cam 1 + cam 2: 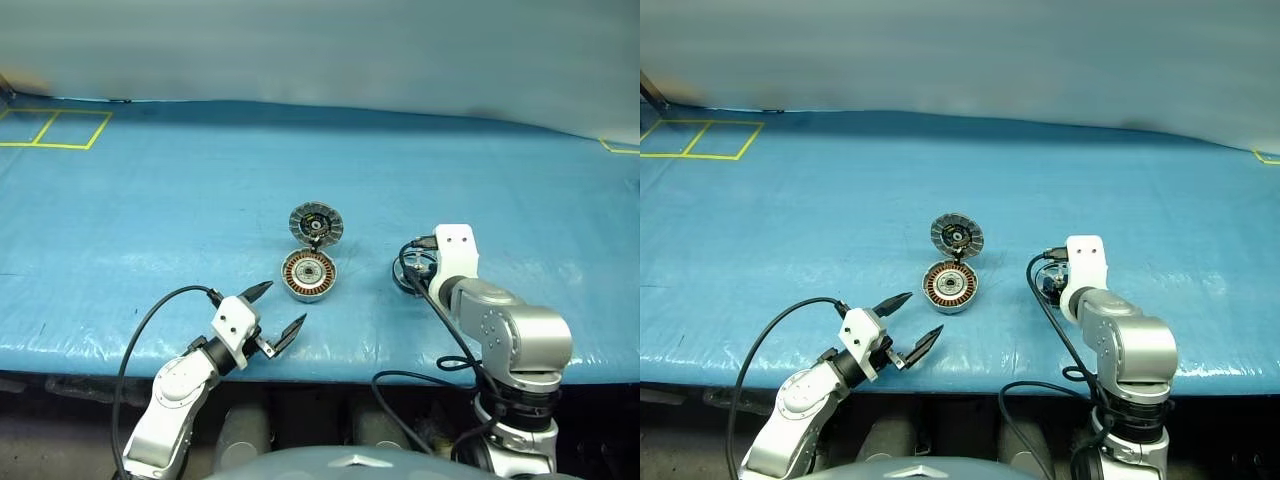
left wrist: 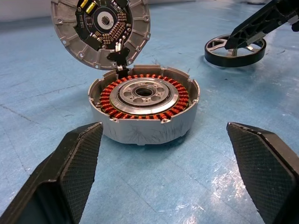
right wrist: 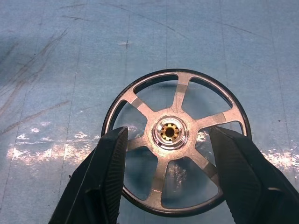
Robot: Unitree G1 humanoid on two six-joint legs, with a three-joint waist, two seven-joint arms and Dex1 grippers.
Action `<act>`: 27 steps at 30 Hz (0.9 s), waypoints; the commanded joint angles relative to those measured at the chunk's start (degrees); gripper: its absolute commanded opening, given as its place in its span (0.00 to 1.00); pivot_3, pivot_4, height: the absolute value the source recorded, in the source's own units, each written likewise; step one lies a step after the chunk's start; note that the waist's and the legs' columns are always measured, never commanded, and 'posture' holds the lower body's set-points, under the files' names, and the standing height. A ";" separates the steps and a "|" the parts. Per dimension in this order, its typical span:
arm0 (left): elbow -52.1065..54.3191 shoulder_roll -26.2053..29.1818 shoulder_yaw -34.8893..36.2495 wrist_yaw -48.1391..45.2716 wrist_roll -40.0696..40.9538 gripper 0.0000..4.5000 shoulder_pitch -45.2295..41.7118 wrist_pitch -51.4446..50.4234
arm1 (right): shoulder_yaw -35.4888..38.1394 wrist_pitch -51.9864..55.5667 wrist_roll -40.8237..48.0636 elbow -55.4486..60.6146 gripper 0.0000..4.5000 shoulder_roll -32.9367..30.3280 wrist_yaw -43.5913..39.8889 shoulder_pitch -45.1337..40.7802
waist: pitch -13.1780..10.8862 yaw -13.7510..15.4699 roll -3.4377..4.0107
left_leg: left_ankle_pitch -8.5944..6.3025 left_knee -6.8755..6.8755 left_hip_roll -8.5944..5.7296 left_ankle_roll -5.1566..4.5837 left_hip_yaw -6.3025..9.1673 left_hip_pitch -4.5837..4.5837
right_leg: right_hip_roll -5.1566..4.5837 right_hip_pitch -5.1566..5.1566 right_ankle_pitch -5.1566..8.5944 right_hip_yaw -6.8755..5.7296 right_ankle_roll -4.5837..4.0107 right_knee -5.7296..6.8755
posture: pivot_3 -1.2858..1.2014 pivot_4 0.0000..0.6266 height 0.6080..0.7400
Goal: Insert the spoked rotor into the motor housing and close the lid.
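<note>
A: Nothing's assembled yet. On our blue table, the motor housing sits mid-table toward the near edge, windings bare, its lid propped open just behind.

B: We see the spoked rotor lying flat, right of the housing. Our right gripper straddles it, fingers part-open, not gripping. Left gripper gapes wide, empty.

Lab test bench: blue sheet-covered table (yellow tape squares marked).
</note>
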State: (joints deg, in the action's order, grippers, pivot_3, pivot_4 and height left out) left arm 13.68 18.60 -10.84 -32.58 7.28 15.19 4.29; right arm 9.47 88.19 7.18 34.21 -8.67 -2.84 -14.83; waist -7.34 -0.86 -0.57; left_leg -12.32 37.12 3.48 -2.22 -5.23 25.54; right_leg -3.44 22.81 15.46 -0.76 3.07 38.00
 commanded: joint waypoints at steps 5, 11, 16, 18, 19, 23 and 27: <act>0.51 0.22 -0.17 -0.33 0.19 1.00 0.08 0.95 | -0.15 -1.24 -0.65 -0.60 0.64 0.06 0.46 0.76 | 0.00 -0.03 0.00 | 0.00 0.01 0.00 0.00 0.00 0.00 | 0.00 0.00 0.00 0.00 0.00 0.00 | 0.52 0.24 1.00; 0.67 0.41 -0.04 -0.34 0.17 1.00 0.11 0.89 | -1.39 -2.44 -1.18 -1.53 0.51 -1.28 0.72 2.10 | 0.02 -0.05 0.00 | 0.00 0.01 0.00 0.00 0.01 -0.04 | 0.00 0.00 0.00 -0.02 0.00 0.00 | 0.52 0.24 1.00; 0.80 0.50 -0.07 -0.47 0.27 1.00 0.08 0.88 | -1.79 -3.38 -1.39 -2.16 0.29 -1.59 0.92 2.95 | 0.09 -0.22 -0.10 | 0.00 0.04 0.01 0.00 0.02 -0.29 | -0.03 -0.13 0.17 -0.02 -0.30 -0.04 | 0.52 0.24 1.00; 0.84 0.51 -0.09 -0.50 0.31 1.00 0.06 0.86 | -2.26 -3.60 -1.53 -2.32 0.29 -1.90 0.93 3.26 | 0.10 -0.21 -0.11 | 0.00 0.05 0.00 0.00 0.02 -0.35 | -0.07 -0.20 0.17 -0.03 -0.30 -0.04 | 0.52 0.24 1.00; 0.84 0.51 -0.11 -0.48 0.29 1.00 0.04 0.87 | -2.85 -3.81 -1.71 -2.35 0.29 -2.41 0.94 3.42 | 0.10 -0.21 -0.11 | 0.00 0.05 0.00 0.00 0.02 -0.36 | -0.08 -0.21 0.17 -0.03 -0.30 -0.04 | 0.52 0.24 1.00; 1.02 0.51 0.11 -0.31 0.37 1.00 0.01 0.85 | -3.78 -4.89 -0.99 -0.95 0.29 -4.32 -0.46 2.63 | 0.11 -0.13 -0.12 | 0.00 0.05 0.00 0.00 0.02 -0.35 | -0.12 -0.22 0.16 -0.03 -0.32 -0.06 | 0.52 0.24 1.00; 1.15 0.82 0.57 -0.33 0.52 1.00 -0.06 0.73 | -6.71 -5.64 4.46 3.80 0.29 -11.46 -8.85 -0.47 | 0.02 -0.18 0.02 | 0.00 0.05 -0.02 -0.02 0.01 -0.28 | -0.14 -0.12 0.16 -0.01 -0.32 -0.07 | 0.52 0.24 1.00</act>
State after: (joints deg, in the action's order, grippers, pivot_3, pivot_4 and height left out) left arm 13.68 19.33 -10.74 -32.61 7.39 15.25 4.29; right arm 3.03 83.12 9.38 34.13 -18.84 -8.67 -13.28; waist -7.33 -1.05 -0.54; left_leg -12.31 37.17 3.47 -2.25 -5.23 25.33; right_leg -3.58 22.78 15.62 -0.76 2.75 37.94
